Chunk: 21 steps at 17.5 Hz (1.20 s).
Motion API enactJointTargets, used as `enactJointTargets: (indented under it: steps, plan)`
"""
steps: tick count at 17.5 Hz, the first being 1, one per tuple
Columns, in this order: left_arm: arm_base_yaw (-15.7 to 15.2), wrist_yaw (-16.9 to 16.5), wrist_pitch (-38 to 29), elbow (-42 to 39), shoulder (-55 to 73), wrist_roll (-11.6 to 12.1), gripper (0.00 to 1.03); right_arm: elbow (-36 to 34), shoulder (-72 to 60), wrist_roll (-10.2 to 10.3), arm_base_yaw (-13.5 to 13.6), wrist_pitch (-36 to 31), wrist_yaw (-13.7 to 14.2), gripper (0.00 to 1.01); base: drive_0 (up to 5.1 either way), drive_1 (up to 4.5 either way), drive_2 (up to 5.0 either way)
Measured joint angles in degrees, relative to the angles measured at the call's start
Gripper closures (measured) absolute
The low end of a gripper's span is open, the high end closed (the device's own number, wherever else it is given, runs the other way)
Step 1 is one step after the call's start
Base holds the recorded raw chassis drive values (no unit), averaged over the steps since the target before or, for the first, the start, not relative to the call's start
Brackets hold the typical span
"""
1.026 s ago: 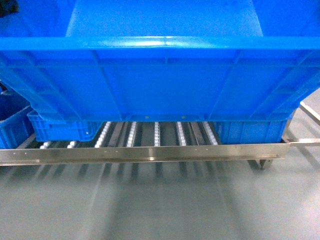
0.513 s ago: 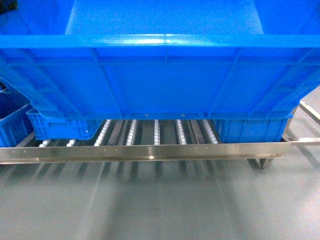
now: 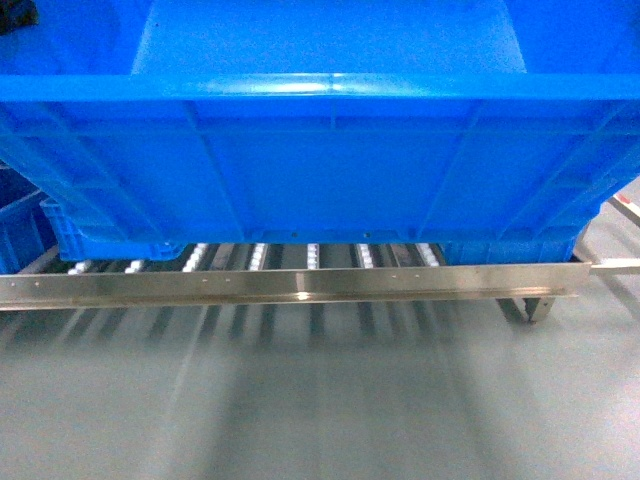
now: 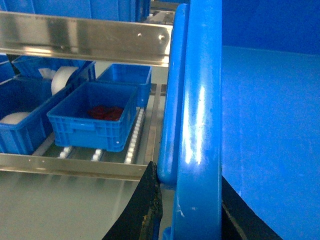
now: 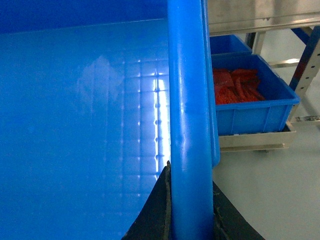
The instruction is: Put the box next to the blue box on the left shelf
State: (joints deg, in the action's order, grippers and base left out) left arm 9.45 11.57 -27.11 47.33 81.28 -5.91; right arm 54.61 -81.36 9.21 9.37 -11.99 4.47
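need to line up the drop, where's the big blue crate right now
The big blue crate fills the head view, held off the floor just in front of the roller shelf, between the left gripper and right gripper.

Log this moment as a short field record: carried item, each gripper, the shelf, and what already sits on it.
carried item: large blue box, held above the front rail, not yet set down
left gripper: shut on the box's left rim
right gripper: shut on the box's right rim
left shelf: steel rail with white rollers, open lane in the middle
left of lane: small blue bin holding dark red parts
right of lane: blue bin holding red parts
box interior: empty as far as visible
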Motion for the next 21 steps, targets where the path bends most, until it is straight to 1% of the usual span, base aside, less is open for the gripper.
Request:
enactJointTargets:
  steps: [21]
  plan:
    - [0.0,0.0,0.3,0.0,0.0,0.0,0.86,0.0,0.0,0.0,0.0,0.5,0.0,0.92,0.0,0.0,0.0]
